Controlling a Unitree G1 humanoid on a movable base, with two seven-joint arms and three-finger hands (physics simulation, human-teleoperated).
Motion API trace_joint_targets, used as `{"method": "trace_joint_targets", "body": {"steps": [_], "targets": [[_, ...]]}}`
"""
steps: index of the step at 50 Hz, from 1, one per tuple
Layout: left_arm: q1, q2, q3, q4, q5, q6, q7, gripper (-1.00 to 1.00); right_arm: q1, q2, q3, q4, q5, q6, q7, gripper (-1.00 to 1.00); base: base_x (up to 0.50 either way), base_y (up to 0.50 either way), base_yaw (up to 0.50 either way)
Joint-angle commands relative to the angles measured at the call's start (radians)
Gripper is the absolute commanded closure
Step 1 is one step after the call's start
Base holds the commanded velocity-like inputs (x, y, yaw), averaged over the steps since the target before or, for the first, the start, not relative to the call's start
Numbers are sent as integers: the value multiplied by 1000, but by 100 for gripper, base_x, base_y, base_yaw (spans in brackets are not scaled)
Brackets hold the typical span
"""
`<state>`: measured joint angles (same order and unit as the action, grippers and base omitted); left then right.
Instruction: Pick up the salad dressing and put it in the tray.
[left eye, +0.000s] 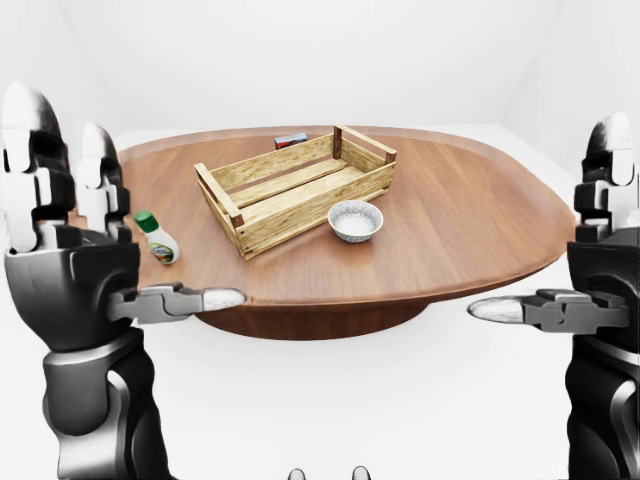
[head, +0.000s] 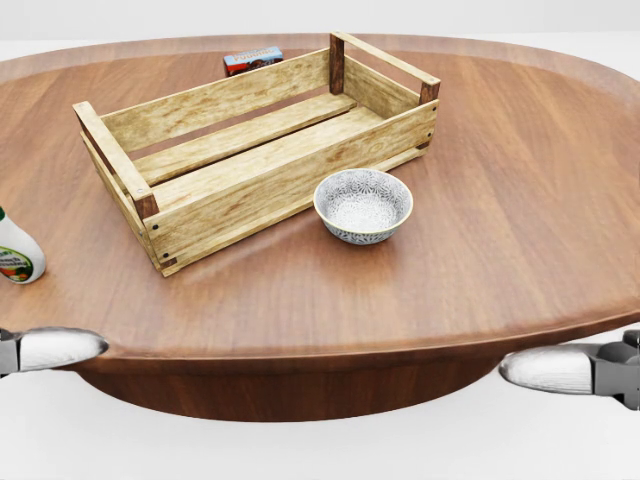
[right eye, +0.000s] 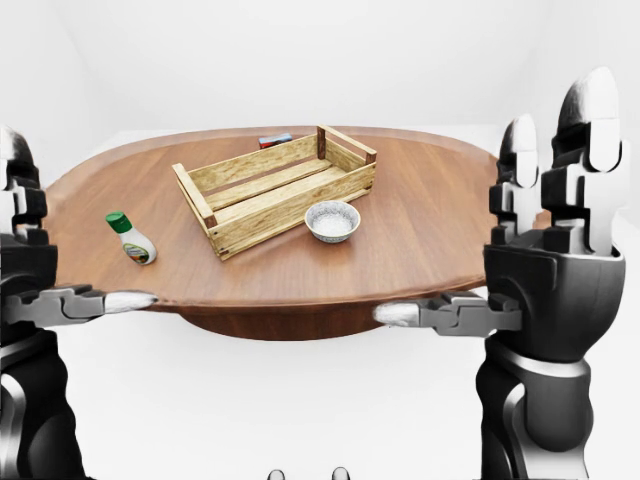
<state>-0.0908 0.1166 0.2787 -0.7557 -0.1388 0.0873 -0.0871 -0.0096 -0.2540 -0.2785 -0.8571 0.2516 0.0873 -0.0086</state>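
Beside left hand (left eye: 70, 270), apart: salad dressing (right eye: 130, 240); both hands spread, empty.

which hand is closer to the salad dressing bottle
Left. The left hand is raised just left of the salad dressing bottle in the left-eye view; the right hand is across the table, past the bowl.

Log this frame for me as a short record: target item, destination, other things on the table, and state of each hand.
target: salad dressing bottle, upright, near the table's left edge in the right-eye view, untouched
destination: wooden tray, nothing in it
other items: bowl beside the tray; small box behind the tray
surface: round wooden table
left hand: open, raised, holding nothing
right hand: open, raised, holding nothing
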Motion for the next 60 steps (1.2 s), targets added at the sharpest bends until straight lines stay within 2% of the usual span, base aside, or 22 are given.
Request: {"method": "trace_joint_targets", "body": {"steps": [1, 3, 5, 6, 11, 15, 17, 22, 25, 27, 31, 40, 48, 52, 54, 60], "targets": [[-179, 143, 293, -255, -214, 0, 44, -100, 73, -410, -176, -190, 482, 0, -339, -100, 0, 0, 0], [-216, 185, 359, -243, -282, 0, 82, -100, 86, -405, -150, -190, 445, 0, -343, -100, 0, 0, 0], [-223, 223, 394, -228, -341, 0, 120, -100, 80, -386, -113, -190, 357, 0, -319, -100, 0, 0, 0], [-237, 256, 436, -211, -380, 0, 141, -100, 74, -354, -74, -190, 286, 0, -287, -100, 0, 0, 0], [-226, 381, 527, -137, -560, 0, 255, -100, 32, -243, -55, -190, 130, 0, -151, -100, 0, 50, 0], [-180, 437, 523, -116, -647, 0, 328, -100, 23, -194, -54, -190, 72, 0, -94, -100, 0, 50, 0], [-161, 450, 511, -112, -661, 0, 344, -100, 12, -217, -32, -190, 92, 0, -136, -100, 0, 50, 0], [-147, 475, 513, -91, -680, 0, 359, -100, 7, -266, -7, -190, 137, 0, -196, -100, 0, 50, 0], [-140, 482, 514, -80, -680, 0, 362, -100, 11, -328, -14, -190, 241, 0, -272, -100, 15, 50, 0], [-136, 482, 512, -80, -679, 0, 360, -100, 26, -340, -29, -190, 327, 0, -313, -100, 25, 50, 0], [-135, 480, 512, -66, -664, 0, 347, -100, 56, -408, -31, -190, 410, 0, -372, -100, 32, 45, 0], [-128, 462, 497, -59, -617, 0, 317, -100, 101, -473, 10, -190, 421, 0, -385, -100, 48, 17, 0], [-137, 461, 505, -70, -626, 0, 318, -100, 115, -522, 16, -190, 410, 0, -394, -100, 50, 4, 0], [-138, 464, 506, -71, -630, 0, 323, -100, 84, -534, 32, -190, 380, 0, -430, -100, 47, 21, 0], [-136, 465, 506, -70, -630, 0, 322, -100, 88, -529, 1, -190, 415, 0, -432, -100, 23, 50, 0], [-138, 468, 511, -71, -638, 0, 326, -100, 78, -571, 10, -190, 438, 0, -465, -100, 22, 50, 0]]}}
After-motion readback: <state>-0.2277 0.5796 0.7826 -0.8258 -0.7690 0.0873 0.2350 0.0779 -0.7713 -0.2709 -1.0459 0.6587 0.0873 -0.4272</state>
